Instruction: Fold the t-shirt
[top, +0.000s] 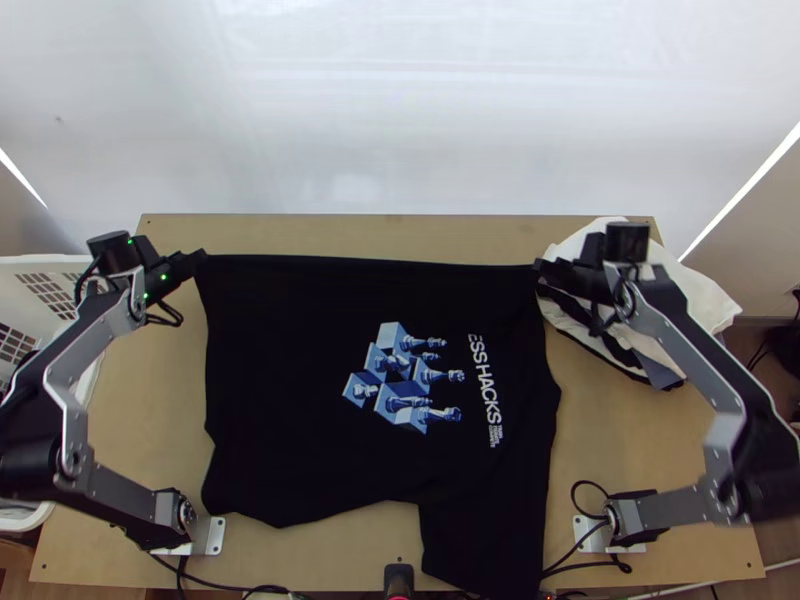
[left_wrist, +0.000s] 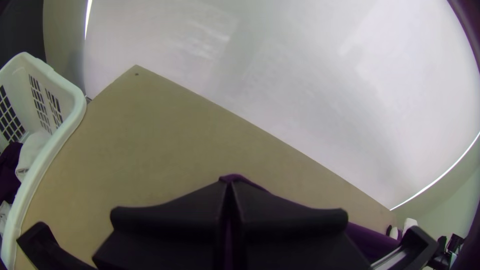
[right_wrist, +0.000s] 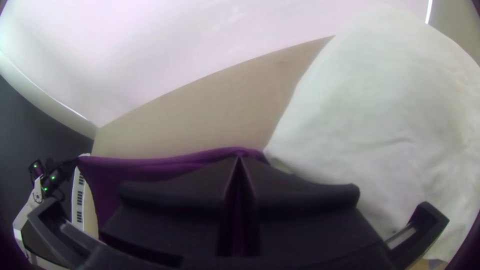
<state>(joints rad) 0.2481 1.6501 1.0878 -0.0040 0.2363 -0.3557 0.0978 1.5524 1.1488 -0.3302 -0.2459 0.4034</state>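
The black t-shirt (top: 290, 400) lies unfolded across the middle of the counter (top: 140, 430), printed design (top: 405, 375) upward, its far side drawn nearly straight between the two grippers. Toward the counter's far left corner, the left gripper (top: 203, 257) has its jaws pressed together on one end of that side; nearer the far right corner, the right gripper (top: 540, 266) pinches the other end the same way, close beside a heap of white cloth (top: 705, 295). A sleeve (top: 480, 550) runs down to the counter's near edge, and the border left of it is uneven. The step in hand looks like stretching or straightening the shirt ahead of the first fold, so the task seems barely begun. If the far side is to be folded over, the next move calls for both arms to lift together and bring it toward the near edge, keeping the cloth taut and level. Unequal travel could skew the fold, and the right end might catch on the white heap.
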